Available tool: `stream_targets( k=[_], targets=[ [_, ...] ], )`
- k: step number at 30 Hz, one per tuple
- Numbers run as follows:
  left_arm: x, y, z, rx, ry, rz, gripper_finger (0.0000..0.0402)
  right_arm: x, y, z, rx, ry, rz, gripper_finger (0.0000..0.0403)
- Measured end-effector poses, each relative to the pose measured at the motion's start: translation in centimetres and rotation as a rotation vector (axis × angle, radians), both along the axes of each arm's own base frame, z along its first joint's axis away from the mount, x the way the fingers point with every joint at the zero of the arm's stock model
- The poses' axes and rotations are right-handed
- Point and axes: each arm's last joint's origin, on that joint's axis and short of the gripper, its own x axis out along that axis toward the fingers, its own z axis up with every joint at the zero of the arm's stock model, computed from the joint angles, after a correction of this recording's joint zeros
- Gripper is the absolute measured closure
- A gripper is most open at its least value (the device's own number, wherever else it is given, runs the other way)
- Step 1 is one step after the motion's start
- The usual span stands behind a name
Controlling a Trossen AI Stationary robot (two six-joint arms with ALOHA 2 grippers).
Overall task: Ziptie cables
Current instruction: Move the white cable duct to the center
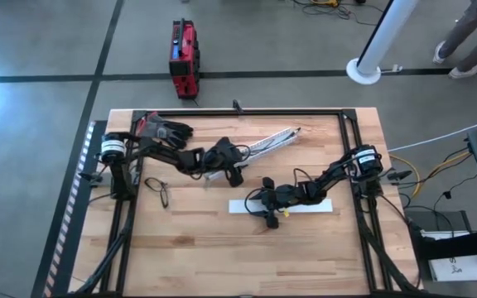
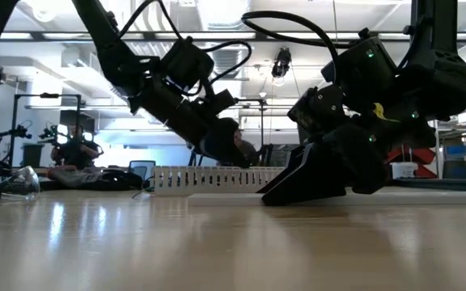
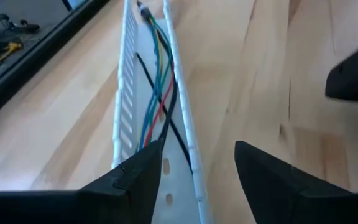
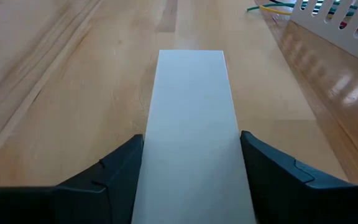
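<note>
Two arms are working mid-table. Left gripper (image 3: 194, 165) is hanging with fingers spread apart over the near end of the white slotted channel (image 3: 126, 106), one finger (image 3: 135, 177) sitting over the channel's trough, the other (image 3: 272, 180) outside it above bare wood. Cables (image 3: 160, 81), thin green, red, blue and black wires, are lying loose inside the channel, running along its length, a black one crossing diagonally over the rest. Right gripper (image 4: 191, 168) is sitting low over the flat white lid (image 4: 191, 124), fingers closed against the lid's two long edges, gripping it between them. Lid is lying flat on the wooden table (image 1: 197, 248), near and right of the channel. Safety glasses (image 1: 159, 190) are lying at table left; a black glove (image 1: 169, 130) is resting at the far left corner.
</note>
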Motion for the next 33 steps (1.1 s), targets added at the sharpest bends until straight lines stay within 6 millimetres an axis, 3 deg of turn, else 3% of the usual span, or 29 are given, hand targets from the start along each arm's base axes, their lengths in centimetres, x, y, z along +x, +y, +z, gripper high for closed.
stream_targets(
  k=[11,18,21,25,33],
  targets=[
    [0.0,0.2,-2.3,-0.024,0.058,0.022,0.0257,0.0,0.0,0.0,-0.005,-0.005,0.005,0.0181],
    [-0.1,-0.9,-3.1,-0.031,0.115,-0.009,0.0359,0.0,0.0,0.1,-0.015,-0.008,0.013,0.0181],
    [-0.5,-1.7,-3.1,-0.046,0.171,-0.031,0.0394,0.0,0.1,0.3,-0.022,-0.011,0.021,0.0181],
    [-0.9,-3.2,-3.3,-0.085,0.247,-0.024,0.0384,0.0,0.4,1.0,-0.032,-0.008,0.035,0.0182],
    [-2.2,-8.5,-3.2,-0.111,0.378,-0.144,0.0396,-0.4,0.8,2.8,-0.022,0.036,0.068,0.0182]
  ],
)
